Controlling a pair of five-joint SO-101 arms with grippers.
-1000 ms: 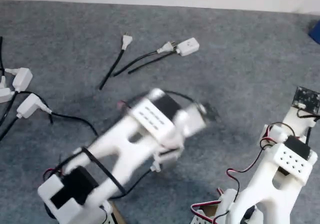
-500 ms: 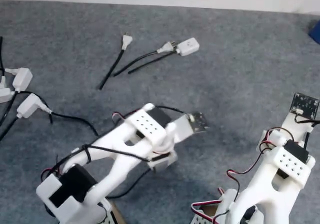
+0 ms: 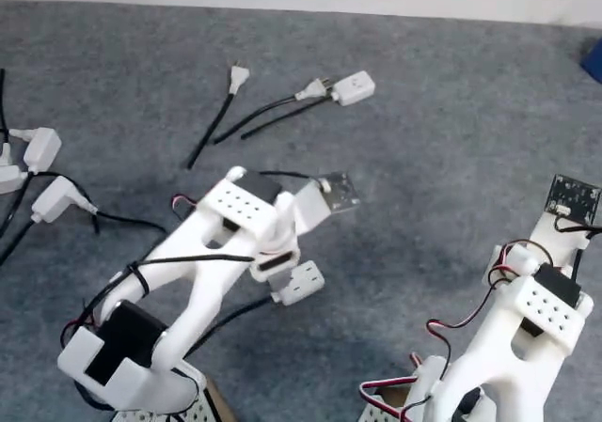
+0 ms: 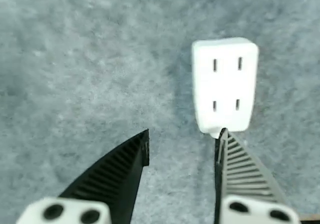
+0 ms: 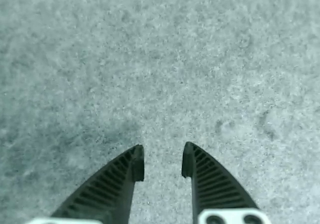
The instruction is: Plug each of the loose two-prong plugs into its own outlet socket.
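Above the carpet (image 3: 451,178), the left fingers (image 4: 125,169) hang wide and empty over a white outlet (image 4: 225,84) — one tip at its edge, probably to steady it. The right fingers (image 5: 212,184), narrowly parted, hold nothing; a loose plug (image 3: 238,75) lies well away.

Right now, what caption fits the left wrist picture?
Open left gripper over grey carpet, white outlet block beside one fingertip.

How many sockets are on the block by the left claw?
2 on the block's visible face: one slot pair at the far end, one nearer the left claw. Other faces are hidden.
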